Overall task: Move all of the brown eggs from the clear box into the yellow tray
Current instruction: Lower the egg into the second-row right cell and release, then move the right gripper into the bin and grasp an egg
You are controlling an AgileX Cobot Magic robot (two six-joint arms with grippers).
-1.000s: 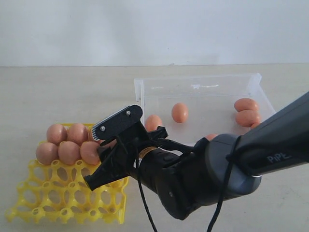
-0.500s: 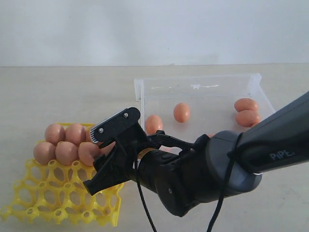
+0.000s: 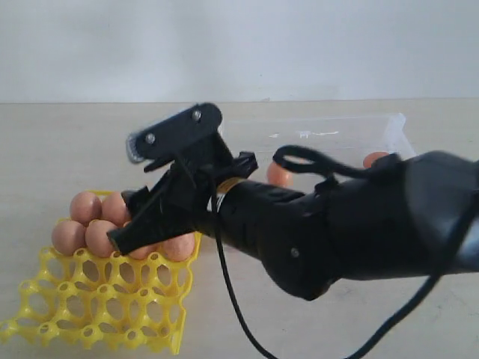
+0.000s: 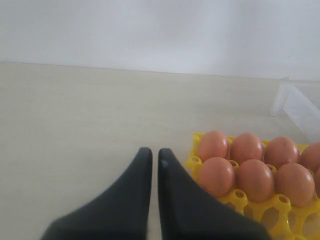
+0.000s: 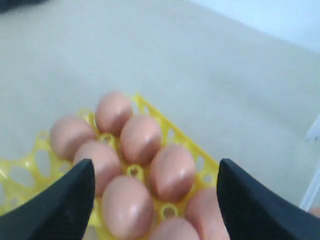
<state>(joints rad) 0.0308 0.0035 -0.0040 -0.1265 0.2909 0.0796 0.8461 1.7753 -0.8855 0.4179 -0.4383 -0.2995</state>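
Yellow tray [image 3: 97,299] gained brown egg [image 3: 177,247]; right pincer [image 5: 152,172] lifted, jaws wider.

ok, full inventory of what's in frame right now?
tray eggs: eight, tan-brown, two rows of four along one edge of the yellow tray
box eggs: two partly seen, tan-brown, in the clear box; the arm hides the rest
yellow tray: one, yellow, on the table
clear box: one, transparent, behind the arm
table: one, beige, under everything
wall: one, pale, behind the table
left gripper: one, black, shut, empty, low beside the tray
right gripper: one, black, open, empty, above the tray eggs
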